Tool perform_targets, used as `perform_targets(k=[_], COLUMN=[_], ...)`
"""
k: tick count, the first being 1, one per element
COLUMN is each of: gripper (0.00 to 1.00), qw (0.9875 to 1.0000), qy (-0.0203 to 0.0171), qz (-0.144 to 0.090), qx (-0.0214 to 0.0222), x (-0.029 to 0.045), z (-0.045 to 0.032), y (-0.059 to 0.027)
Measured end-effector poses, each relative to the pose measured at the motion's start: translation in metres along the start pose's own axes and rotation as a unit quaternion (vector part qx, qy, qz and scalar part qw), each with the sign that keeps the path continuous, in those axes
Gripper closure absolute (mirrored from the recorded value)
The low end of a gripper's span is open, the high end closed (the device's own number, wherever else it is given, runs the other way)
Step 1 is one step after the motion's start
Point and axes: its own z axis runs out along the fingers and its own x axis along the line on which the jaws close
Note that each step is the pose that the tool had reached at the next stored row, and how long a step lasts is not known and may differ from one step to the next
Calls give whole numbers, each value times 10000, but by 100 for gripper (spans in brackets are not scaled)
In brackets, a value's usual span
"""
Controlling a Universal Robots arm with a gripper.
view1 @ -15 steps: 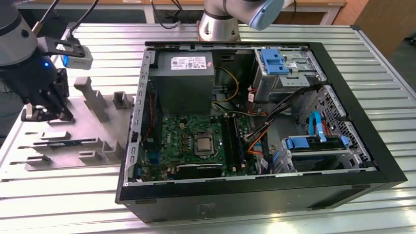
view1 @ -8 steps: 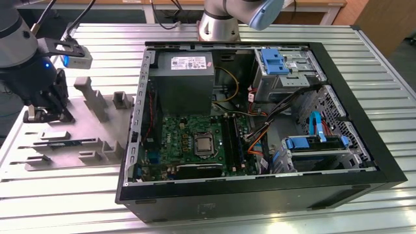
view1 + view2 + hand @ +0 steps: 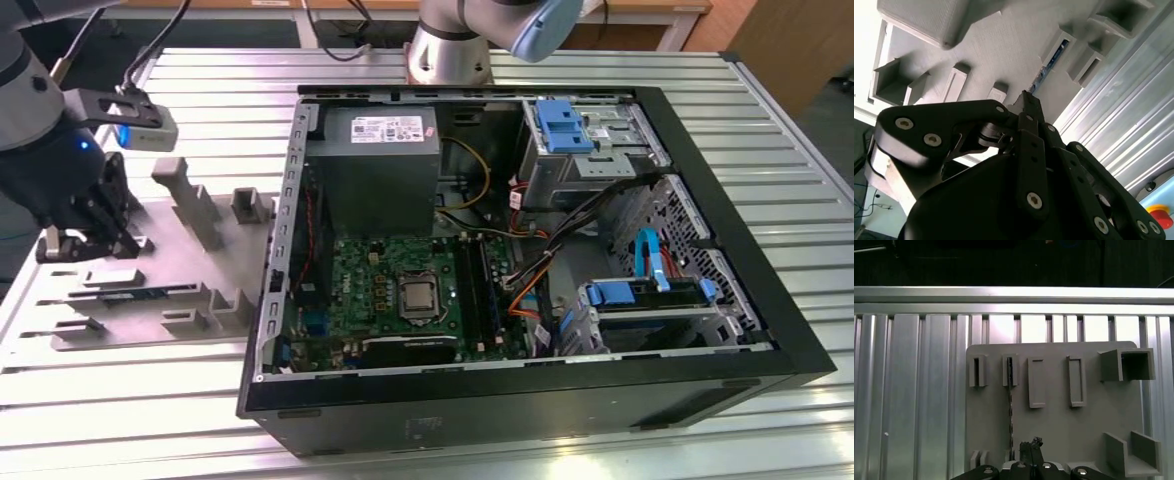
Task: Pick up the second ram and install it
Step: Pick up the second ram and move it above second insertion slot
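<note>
The second ram (image 3: pixel 134 296) is a slim blue-green stick standing on edge in a slot of the grey fixture plate (image 3: pixel 200 250), at the exterior view's left. In both wrist views it shows as a thin strip, ram (image 3: pixel 1010 405) and ram (image 3: pixel 1051 62). My gripper (image 3: pixel 60 248) hovers over the plate's left end, a short way from the stick and apart from it. Its black fingertips (image 3: pixel 1026 100) are pressed together with nothing between them; the gripper (image 3: pixel 1031 444) sits just beside the line of the stick.
An open black computer case (image 3: pixel 534 400) lies in the middle, with the green motherboard (image 3: pixel 387 290), a grey power supply (image 3: pixel 380 150) and cables inside. The fixture plate carries raised blocks (image 3: pixel 1126 365) and several slots. All rests on a ribbed metal table (image 3: pixel 134 400).
</note>
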Motion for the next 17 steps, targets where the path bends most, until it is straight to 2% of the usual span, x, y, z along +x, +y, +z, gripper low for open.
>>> perform_targets(k=[6,12,14,17], gripper=[89,89,89,89], qw=[10000,10000,10000,10000], qy=[0,-1,0,0], qz=[0,-1,0,-1], qx=[0,1,0,0], x=[86,139,149,166], z=[79,141,181,231], y=[16,84,127,148])
